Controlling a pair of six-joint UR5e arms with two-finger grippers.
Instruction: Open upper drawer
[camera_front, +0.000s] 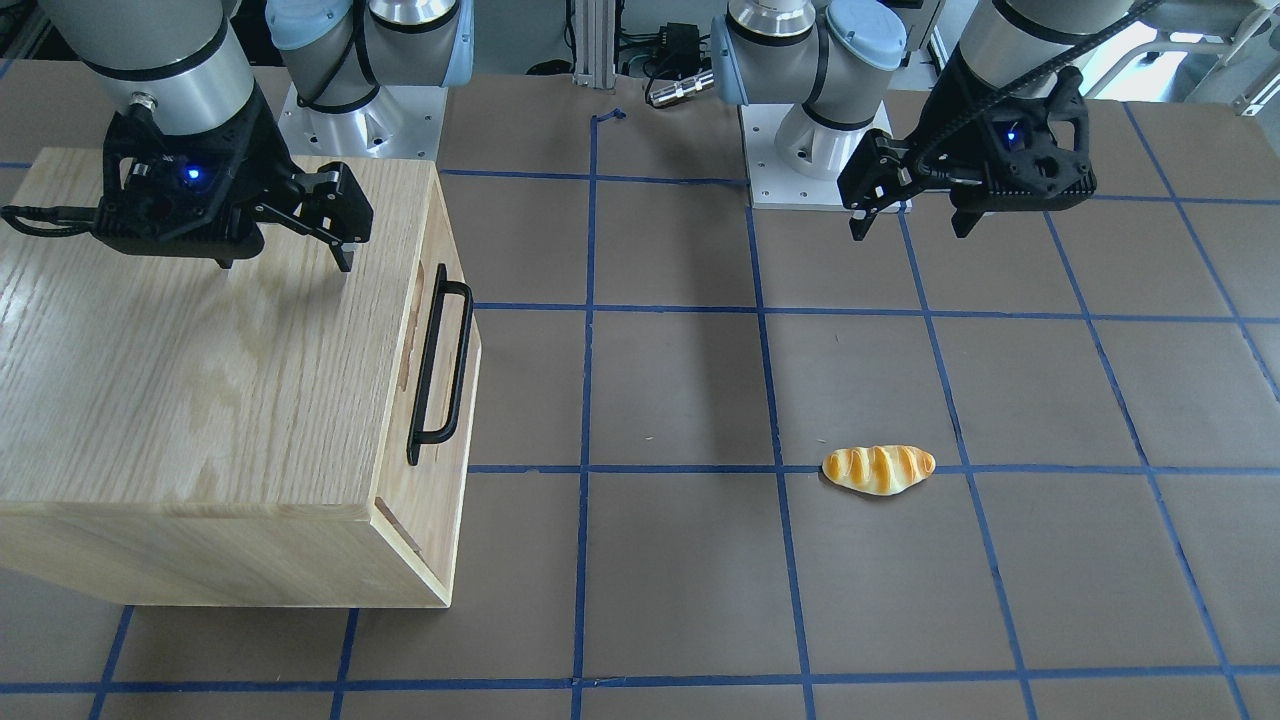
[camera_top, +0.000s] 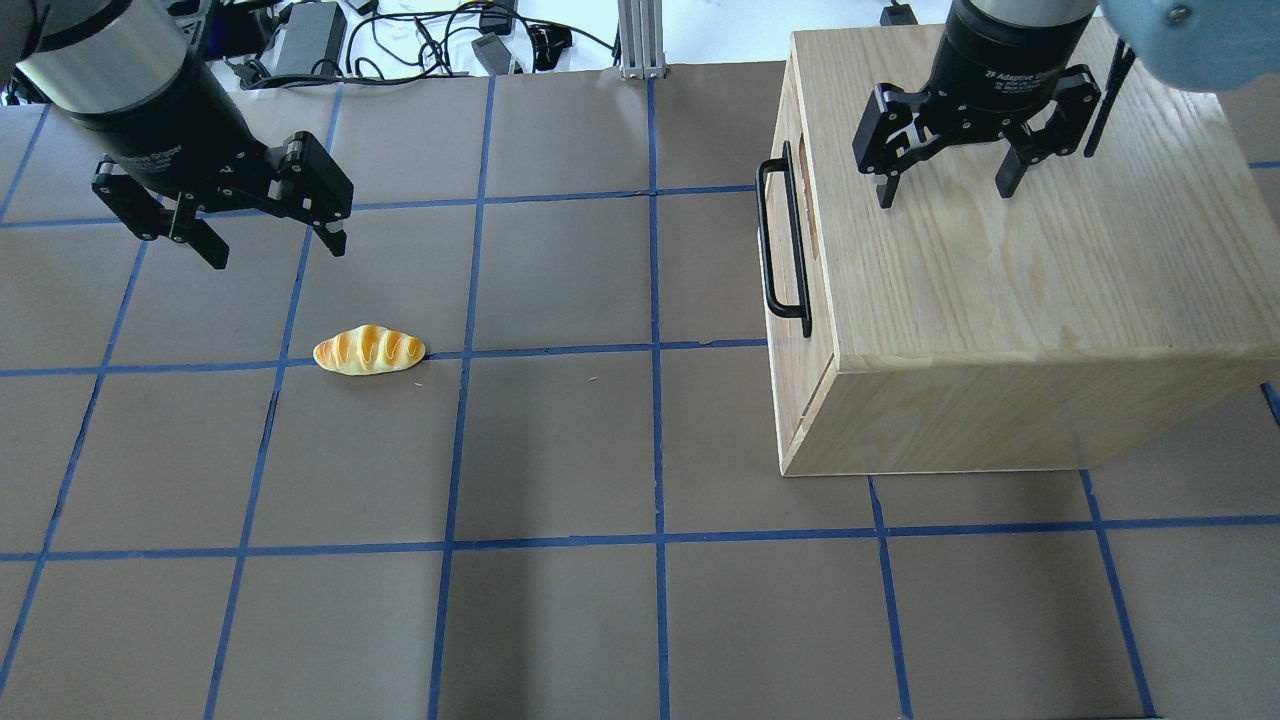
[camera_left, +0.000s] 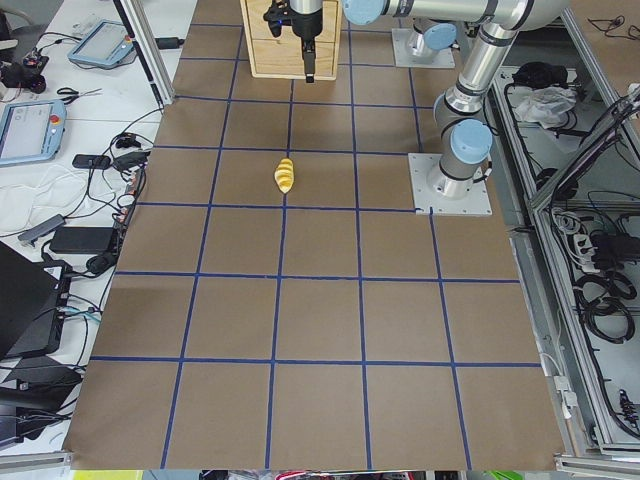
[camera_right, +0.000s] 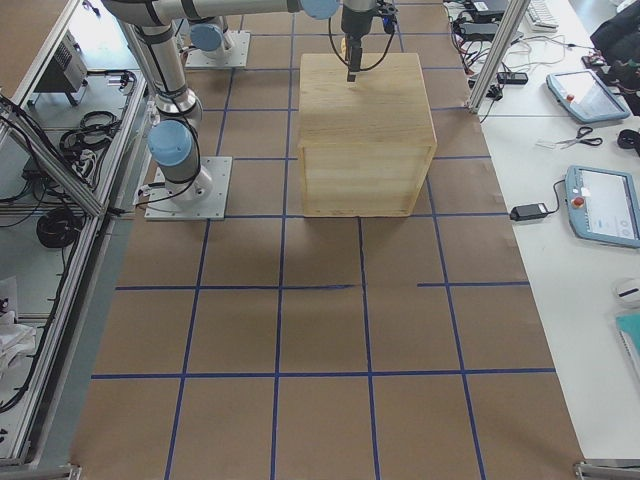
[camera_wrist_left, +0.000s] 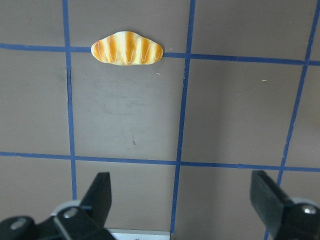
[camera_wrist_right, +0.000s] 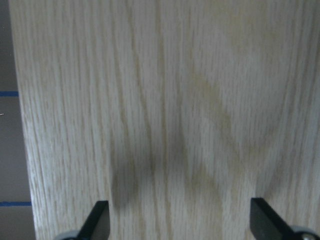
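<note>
Upper drawer (camera_front: 432, 360) box unseen inside cabinet (camera_front: 200, 380)

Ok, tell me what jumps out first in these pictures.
The big oak-grain cabinet on the robot's right side, black bar handle facing the middle, with the open right hand hovering over its top. Then the lone striped bread roll on a blue tape line, near the open left hand.

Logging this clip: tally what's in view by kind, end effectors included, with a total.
Wooden cabinet: 1
Drawer handle: 1
Bread roll: 1
End effectors: 2 (left end effector, right end effector)
Total: 5
</note>
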